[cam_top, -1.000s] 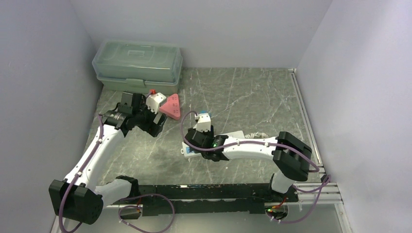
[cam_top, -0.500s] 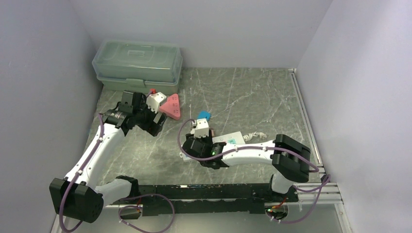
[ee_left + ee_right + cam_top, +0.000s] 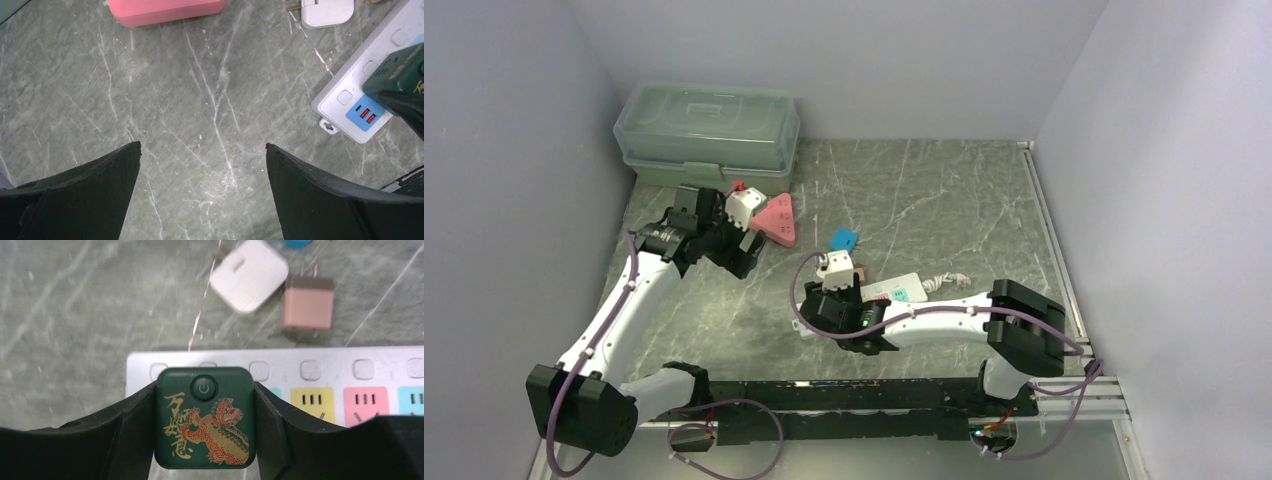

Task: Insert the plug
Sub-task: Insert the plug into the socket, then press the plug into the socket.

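Green plug (image 3: pixel 205 432) poised over the power strip (image 3: pixel 330 371).
Right gripper (image 3: pixel 205 395) pinches it square for seating; left gripper (image 3: pixel 203 146) idle, jaws spread.

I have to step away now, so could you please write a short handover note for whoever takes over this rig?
The left gripper is open and empty, hovering over the table.
The right gripper is shut on the green plug, held over the end of the power strip.
Done: plug grasped and brought to the strip.
Left: I cannot tell whether it is seated; probably press it in, then release.
A white adapter and a pink adapter lie loose beyond the strip.
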